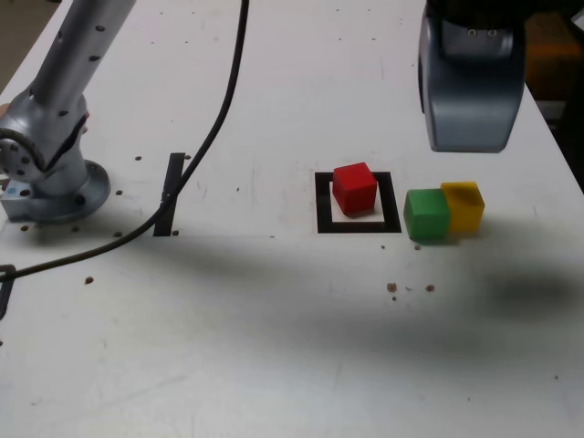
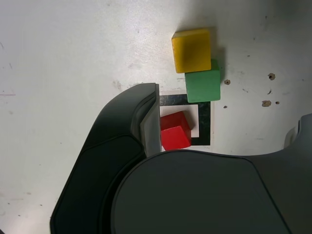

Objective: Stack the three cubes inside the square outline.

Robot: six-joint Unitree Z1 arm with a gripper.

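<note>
1. The gripper hung above the table, jaws apart, holding nothing.
2. The red cube sat inside the square outline.
3. The green cube and yellow cube touched, at the outline's three o'clock in the exterior view.

Robotics lab bench, white table with drilled holes, bolted arm base, black cable
</note>
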